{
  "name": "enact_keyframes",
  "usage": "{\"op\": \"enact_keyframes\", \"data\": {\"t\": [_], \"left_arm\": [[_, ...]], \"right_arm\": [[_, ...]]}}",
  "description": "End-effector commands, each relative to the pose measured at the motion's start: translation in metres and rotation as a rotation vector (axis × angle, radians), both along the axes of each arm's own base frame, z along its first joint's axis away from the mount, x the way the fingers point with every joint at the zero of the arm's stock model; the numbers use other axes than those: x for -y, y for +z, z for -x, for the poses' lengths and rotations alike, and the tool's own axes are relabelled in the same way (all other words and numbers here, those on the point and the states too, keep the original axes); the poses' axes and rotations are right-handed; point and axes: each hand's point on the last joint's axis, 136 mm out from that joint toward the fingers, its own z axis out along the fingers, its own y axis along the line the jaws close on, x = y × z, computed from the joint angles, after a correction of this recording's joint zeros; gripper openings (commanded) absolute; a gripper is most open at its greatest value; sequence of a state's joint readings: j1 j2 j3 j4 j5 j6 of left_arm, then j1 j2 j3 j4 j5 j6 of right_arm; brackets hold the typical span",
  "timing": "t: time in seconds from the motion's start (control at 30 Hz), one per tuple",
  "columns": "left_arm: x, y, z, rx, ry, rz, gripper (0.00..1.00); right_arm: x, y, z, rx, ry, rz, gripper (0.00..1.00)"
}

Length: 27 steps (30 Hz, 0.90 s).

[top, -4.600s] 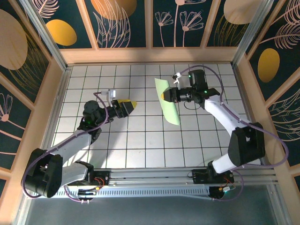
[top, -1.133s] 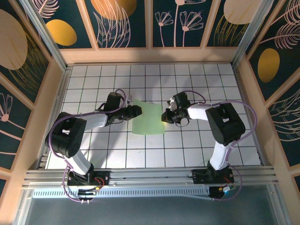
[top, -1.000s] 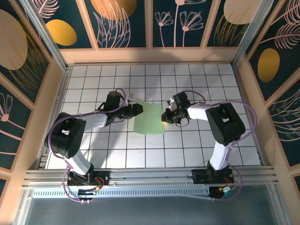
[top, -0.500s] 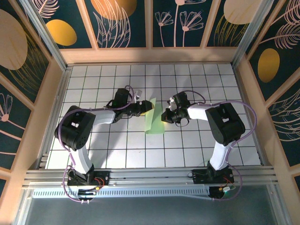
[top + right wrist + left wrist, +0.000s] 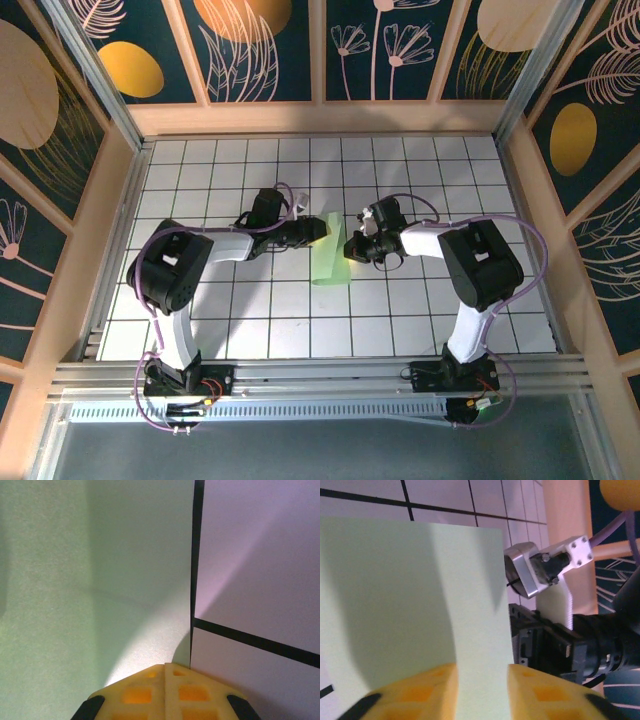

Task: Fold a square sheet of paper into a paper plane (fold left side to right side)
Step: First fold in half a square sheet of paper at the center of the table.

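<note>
Now the square sheet of paper [image 5: 330, 256] sits mid-desk [image 5: 400, 320] on the white grid tiles, its left part lifted off them. The left claw [image 5: 316, 231] stands partly open, its 2 yellow fingers [image 5: 415, 692] apart with the sheet's edge in the gap. The right claw [image 5: 351, 249] is closed, tips together at the sheet's right edge beside a black grid line [image 5: 197, 555]; whether it pinches the paper I cannot tell. It faces the left claw just across the sheet. Wooden walls [image 5: 320, 118] ring the desk.
</note>
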<state>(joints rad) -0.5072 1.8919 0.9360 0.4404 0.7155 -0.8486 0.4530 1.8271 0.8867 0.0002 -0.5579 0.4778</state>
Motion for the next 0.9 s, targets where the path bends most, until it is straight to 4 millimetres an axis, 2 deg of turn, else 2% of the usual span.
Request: {"op": "enact_keyframes", "data": {"t": [0.0,0.13,0.37,0.4,0.6,0.67,0.73,0.87], "left_arm": [[0.003,-0.010,-0.003,-0.006,-0.002,-0.031,0.23],[0.000,-0.016,-0.004,-0.009,0.010,-0.060,0.12],[-0.001,-0.020,-0.006,-0.011,0.025,-0.070,0.05],[-0.001,-0.019,-0.006,-0.010,0.027,-0.069,0.05],[-0.002,-0.019,-0.008,-0.008,0.040,-0.068,0.02],[-0.001,-0.018,-0.008,-0.006,0.043,-0.065,0.01],[-0.002,-0.018,-0.008,-0.007,0.044,-0.065,0.01],[-0.001,-0.018,-0.008,-0.006,0.043,-0.064,0.00]], "right_arm": [[-0.002,0.005,0.004,0.008,0.001,-0.012,0.00],[-0.002,0.007,0.004,0.013,-0.003,-0.016,0.00],[0.002,0.030,-0.003,0.073,-0.027,-0.046,0.00],[0.005,0.033,-0.004,0.083,-0.032,-0.047,0.02],[0.022,0.060,-0.009,0.155,-0.054,-0.113,0.27],[0.022,0.070,-0.007,0.165,-0.050,-0.171,0.43],[0.017,0.077,-0.004,0.166,-0.032,-0.222,0.58],[0.001,0.083,0.002,0.154,0.000,-0.292,0.69]]}}
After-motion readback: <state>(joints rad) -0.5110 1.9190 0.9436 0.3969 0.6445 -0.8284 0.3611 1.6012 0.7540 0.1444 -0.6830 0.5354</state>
